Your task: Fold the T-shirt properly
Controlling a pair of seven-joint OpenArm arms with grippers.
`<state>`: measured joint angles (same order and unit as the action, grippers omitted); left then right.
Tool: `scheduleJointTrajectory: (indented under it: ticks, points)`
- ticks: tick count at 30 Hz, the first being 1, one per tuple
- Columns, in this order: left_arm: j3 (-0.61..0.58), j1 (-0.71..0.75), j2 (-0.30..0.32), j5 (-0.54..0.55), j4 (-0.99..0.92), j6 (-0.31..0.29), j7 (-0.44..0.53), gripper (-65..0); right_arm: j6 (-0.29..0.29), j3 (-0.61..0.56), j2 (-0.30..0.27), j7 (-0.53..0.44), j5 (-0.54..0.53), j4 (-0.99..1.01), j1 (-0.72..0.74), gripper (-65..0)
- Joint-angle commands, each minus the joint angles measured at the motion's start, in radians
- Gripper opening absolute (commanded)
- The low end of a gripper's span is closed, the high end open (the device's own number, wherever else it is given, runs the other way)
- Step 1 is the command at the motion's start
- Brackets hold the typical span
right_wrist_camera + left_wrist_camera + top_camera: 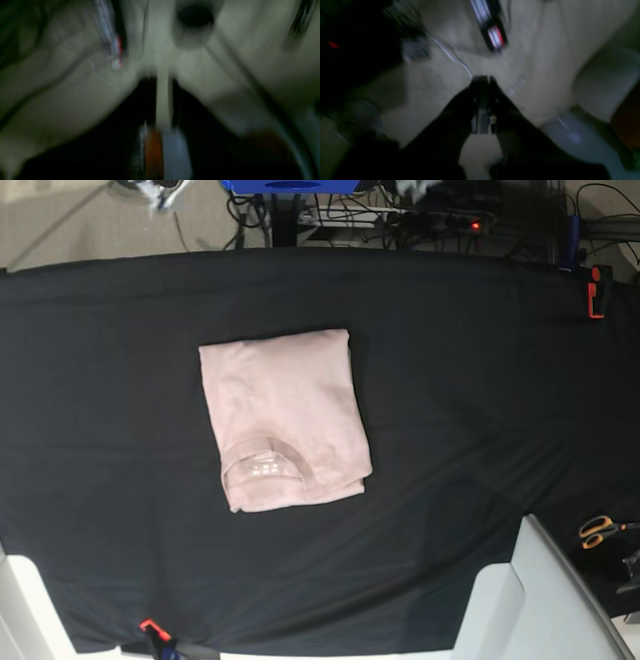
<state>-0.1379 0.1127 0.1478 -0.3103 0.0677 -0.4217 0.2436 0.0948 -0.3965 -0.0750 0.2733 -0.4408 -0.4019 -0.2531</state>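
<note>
The pale pink T-shirt [285,415] lies folded into a compact rectangle on the black table covering [480,380], left of centre, its ribbed collar [262,463] facing up at the near edge. Both grippers show, blurred, at the far edge of the base view, and nothing touches the shirt. In the blurred, dark left wrist view my left gripper [483,78] has its dark fingers pressed together, holding nothing, over a pale surface with cables. In the blurred right wrist view my right gripper [163,82] shows a narrow pale strip between its dark fingers. It is nearly shut.
A white arm part [530,600] rises at the near right corner and another white part [25,610] at the near left. Orange-handled scissors [600,529] lie at the right edge. Orange clamps [595,290] [152,630] hold the covering. Cables run behind the table.
</note>
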Motion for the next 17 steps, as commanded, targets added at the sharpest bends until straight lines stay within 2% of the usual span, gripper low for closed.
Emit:
scheduleJointTrajectory:
  ticks: [1,3,4,6,8,13,17]
  points:
    - [0.005,-0.001,-0.003,-0.002,-0.001,-0.012,-0.014,-65.0,-0.059,0.003,0.019,-0.05,-0.002,0.099,0.038,-57.5]
    - [0.005,-0.032,-0.004,-0.002,-0.004,-0.009,-0.031,-65.0,-0.16,0.001,0.044,-0.2,-0.002,0.266,0.087,-57.5]
    - [0.005,-0.041,-0.004,-0.002,-0.004,-0.009,-0.036,-65.0,-0.186,0.001,0.048,-0.268,-0.002,0.308,0.096,-57.5]
    - [0.005,-0.046,-0.004,-0.002,-0.001,-0.009,-0.036,-65.0,-0.194,0.006,0.05,-0.395,-0.003,0.332,0.096,-57.5]
    - [0.005,-0.046,-0.004,-0.002,-0.001,-0.007,-0.033,-65.0,-0.192,0.008,0.047,-0.478,-0.008,0.338,0.093,-57.5]
    - [-0.006,-0.057,-0.006,-0.01,0.022,-0.007,-0.031,-65.0,-0.166,0.009,0.047,-0.526,-0.01,0.329,0.091,-57.5]
    - [-0.007,-0.058,-0.043,-0.01,0.051,-0.007,-0.031,-65.0,-0.163,0.008,0.05,-0.536,-0.01,0.318,0.105,-57.5]
